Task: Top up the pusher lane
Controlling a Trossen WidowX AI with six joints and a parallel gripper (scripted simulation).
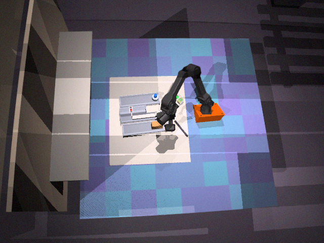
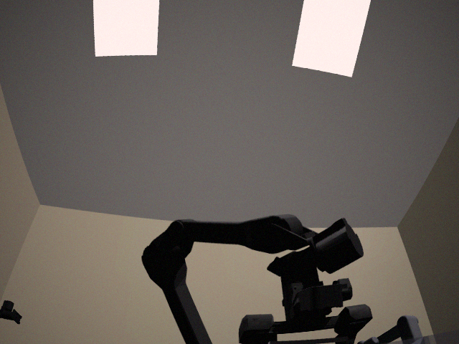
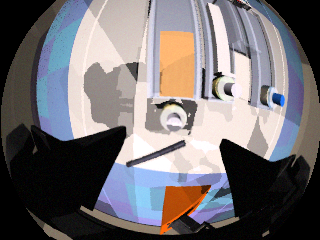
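The loose jar [image 3: 173, 118], with a pale body and white lid, stands upright just in front of the lane that holds an orange block. A similar white-lidded jar [image 3: 227, 88] stands at the front end of the middle lane [image 1: 125, 117], by a long white strip; the arm hides both jars in the top view. A blue-lidded jar [image 1: 155, 96] [image 3: 275, 97] stands at the front of another lane. My gripper [image 3: 176, 138] is open and empty, above the mat, its fingers wide on either side of the loose jar's line. The jar lies slightly beyond the fingertips in the wrist view. The fingertips are out of frame in the exterior view.
The orange block [image 1: 157, 124] [image 3: 177, 65] sits in the outer lane. A dark bar [image 1: 180, 128] [image 3: 156, 153] lies on the pale mat [image 1: 135, 151] near the loose jar. A green-lidded jar [image 1: 179, 99] lies beside the arm. A red-marked part [image 1: 130, 109] is farther back among the lanes.
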